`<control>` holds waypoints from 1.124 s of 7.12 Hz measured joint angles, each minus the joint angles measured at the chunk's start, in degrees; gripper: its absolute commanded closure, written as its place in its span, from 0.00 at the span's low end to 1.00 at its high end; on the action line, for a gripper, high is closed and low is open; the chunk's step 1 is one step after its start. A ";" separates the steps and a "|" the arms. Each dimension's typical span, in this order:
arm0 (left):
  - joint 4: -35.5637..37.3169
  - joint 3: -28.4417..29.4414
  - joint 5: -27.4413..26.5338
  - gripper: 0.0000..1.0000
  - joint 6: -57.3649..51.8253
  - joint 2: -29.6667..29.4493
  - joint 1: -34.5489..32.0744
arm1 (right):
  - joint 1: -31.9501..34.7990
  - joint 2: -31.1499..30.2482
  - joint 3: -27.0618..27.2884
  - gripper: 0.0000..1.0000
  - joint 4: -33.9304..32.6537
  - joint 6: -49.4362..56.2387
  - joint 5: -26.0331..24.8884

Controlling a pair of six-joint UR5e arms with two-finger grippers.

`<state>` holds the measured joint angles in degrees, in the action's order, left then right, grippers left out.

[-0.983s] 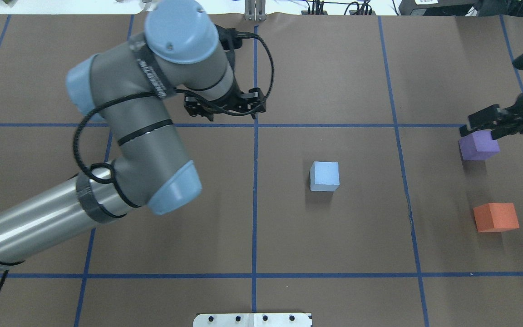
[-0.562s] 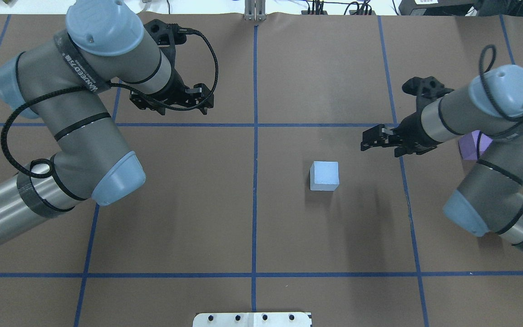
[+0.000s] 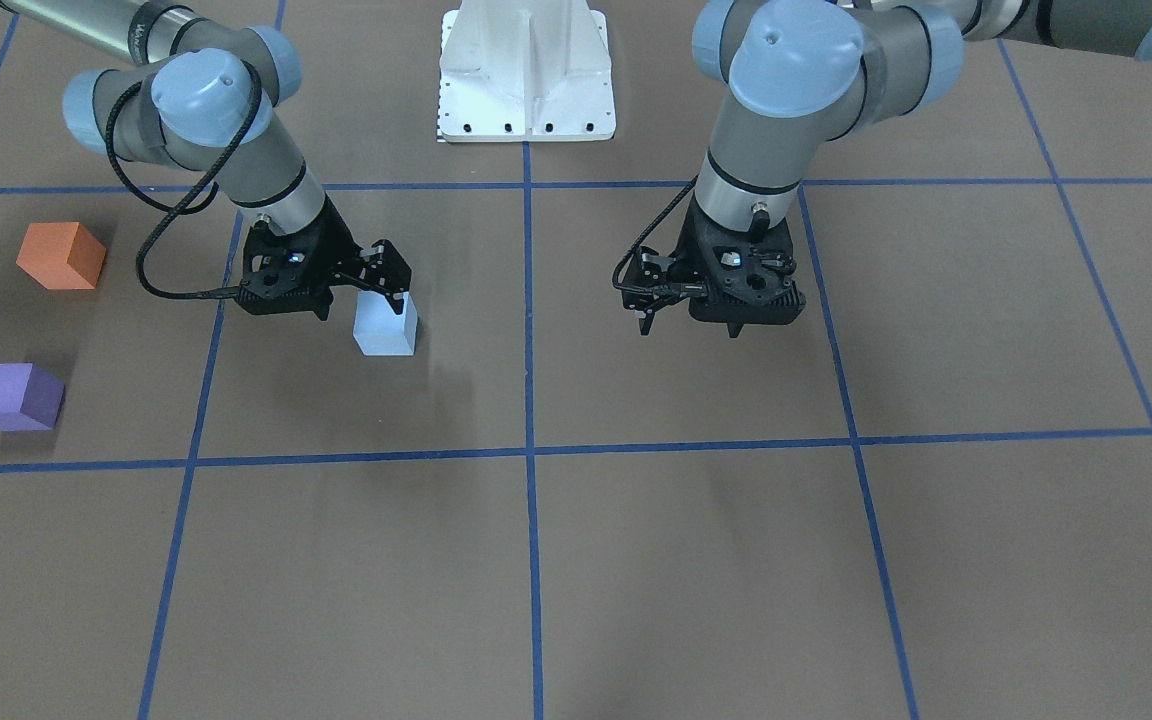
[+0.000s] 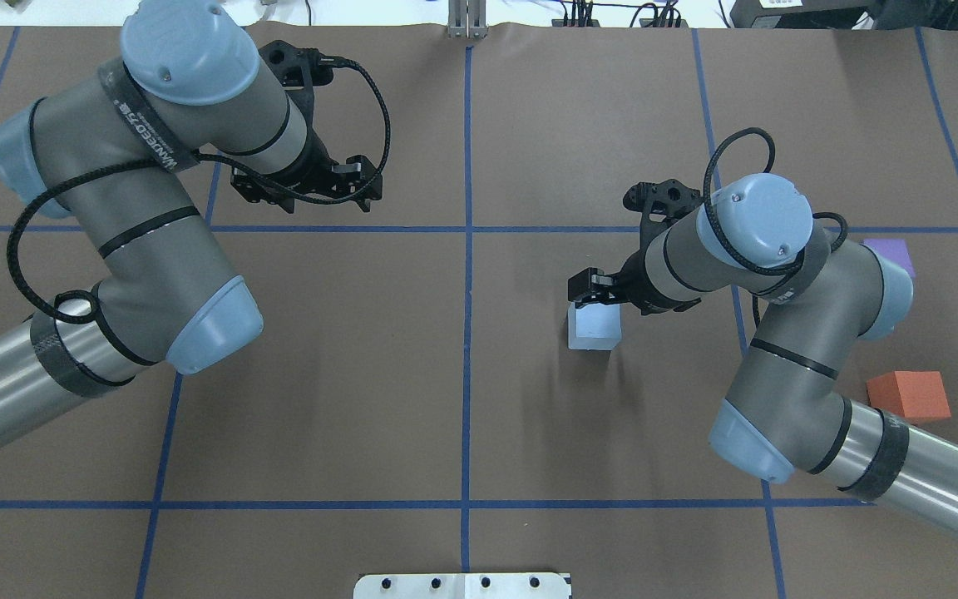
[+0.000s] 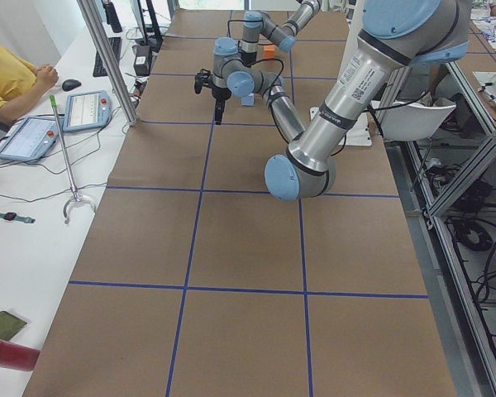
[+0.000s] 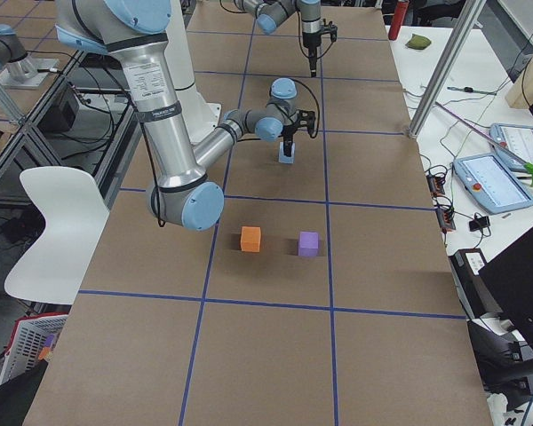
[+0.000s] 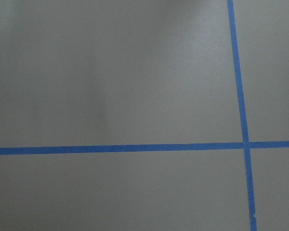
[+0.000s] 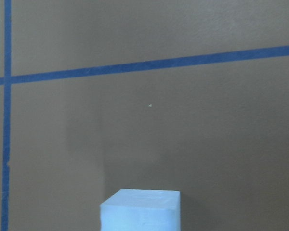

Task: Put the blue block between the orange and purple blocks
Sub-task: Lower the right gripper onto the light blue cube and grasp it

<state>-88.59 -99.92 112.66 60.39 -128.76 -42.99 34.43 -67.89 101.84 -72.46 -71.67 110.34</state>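
I see the right gripper hanging just over the far top edge of the pale blue foam cube; its jaws look spread about as wide as the cube and grip nothing; I cannot tell whether a fingertip touches the foam. The cube sits flat on the brown paper-covered table, about half a grid square to the robot's right of the centre tape line; in the right wrist view it fills the bottom middle. The orange foam cube and purple foam cube stand well apart from it near the table's right end, with bare paper between the 2. The left gripper hangs over bare paper, jaws wide and empty.
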 measured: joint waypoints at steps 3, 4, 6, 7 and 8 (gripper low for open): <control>-0.01 0.26 -0.06 0.01 0.37 0.00 0.37 | -1.88 1.05 -2.09 0.00 -0.22 -0.24 -2.15; -0.01 0.35 -0.07 0.01 0.43 0.03 0.41 | -2.54 2.10 -3.49 0.00 -0.17 -0.26 -3.17; -0.01 0.44 -0.07 0.01 0.44 0.04 0.45 | -3.36 3.14 -5.31 0.25 0.09 -0.23 -4.21; -0.01 0.56 -0.07 0.01 0.45 0.06 0.48 | -3.50 3.24 -5.66 0.40 0.21 -0.21 -4.30; -0.01 0.68 -0.05 0.01 0.49 0.07 0.51 | -3.54 3.27 -6.14 0.77 0.34 -0.09 -4.33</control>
<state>-88.59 -99.23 112.60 60.88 -128.70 -42.48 30.89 -64.62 95.70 -72.12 -71.76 106.01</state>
